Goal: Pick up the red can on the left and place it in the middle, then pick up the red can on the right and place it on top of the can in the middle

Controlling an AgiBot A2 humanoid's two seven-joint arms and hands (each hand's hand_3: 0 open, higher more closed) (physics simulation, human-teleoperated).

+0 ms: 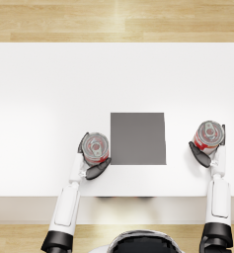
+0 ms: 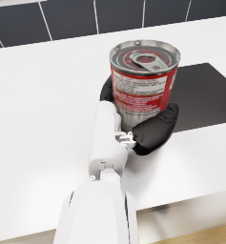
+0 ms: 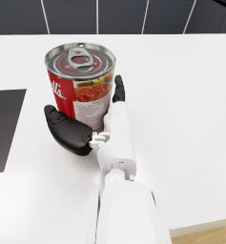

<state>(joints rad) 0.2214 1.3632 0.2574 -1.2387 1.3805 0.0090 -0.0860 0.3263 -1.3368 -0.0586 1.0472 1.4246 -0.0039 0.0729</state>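
The left red can (image 1: pixel 95 147) stands upright just off the left edge of the dark grey mat (image 1: pixel 138 138). My left hand (image 1: pixel 91 163) grips it, thumb on the near side and fingers on the far side; the left wrist view shows the left hand (image 2: pixel 152 128) wrapped round the can (image 2: pixel 143 86) low down. Whether this can touches the table cannot be told. The right red can (image 1: pixel 208 134) stands upright on the white table to the right of the mat, with my right hand (image 1: pixel 205 153) cupped around it. The right wrist view shows the right hand (image 3: pixel 69 131) against the can (image 3: pixel 81 83).
The white table (image 1: pixel 49 89) stretches far behind and to both sides. Its front edge runs just below the hands. The mat (image 2: pixel 205 95) lies flat with nothing on it. A dark tiled wall (image 3: pixel 109 14) rises behind the table.
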